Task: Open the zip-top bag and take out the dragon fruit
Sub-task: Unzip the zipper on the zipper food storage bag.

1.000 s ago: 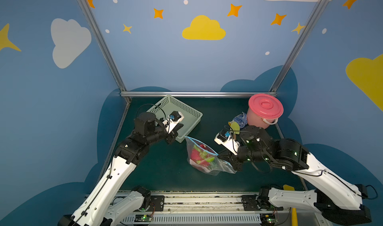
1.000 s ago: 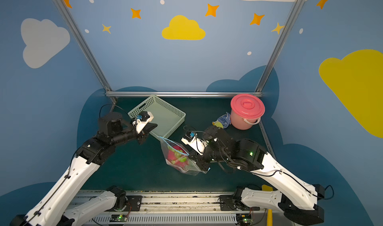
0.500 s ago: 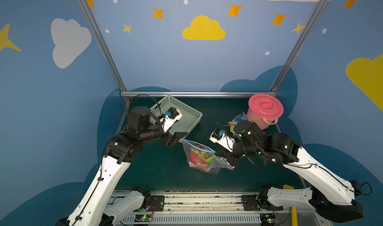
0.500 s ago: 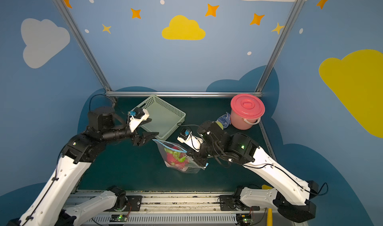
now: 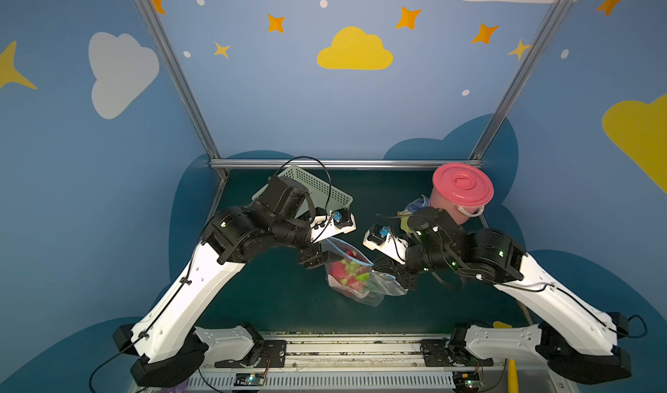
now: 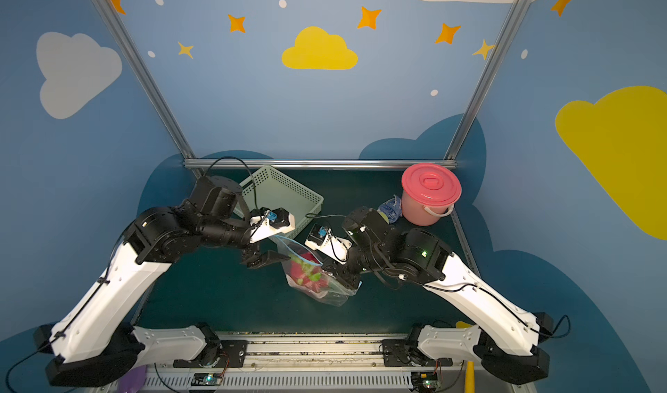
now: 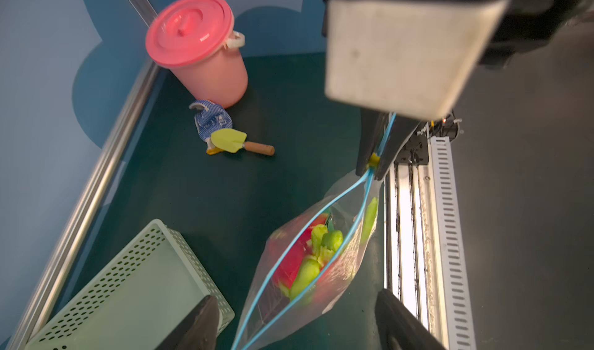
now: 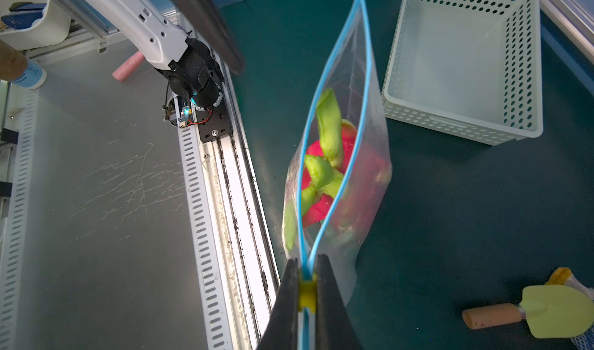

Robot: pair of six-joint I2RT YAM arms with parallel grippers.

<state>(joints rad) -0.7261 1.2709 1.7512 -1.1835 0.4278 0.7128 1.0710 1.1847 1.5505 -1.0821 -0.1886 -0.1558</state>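
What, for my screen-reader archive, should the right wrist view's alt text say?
The right gripper is shut on the yellow end tab of the zip-top bag, whose blue-edged mouth gapes open over a pink, green-scaled dragon fruit inside. A pale green basket and a yellow trowel sit nearby.

Clear zip-top bag (image 8: 369,85): blue zip parted, mouth open, standing on the green mat (image 8: 450,203). Inside: pink dragon fruit (image 8: 321,171), green scales.
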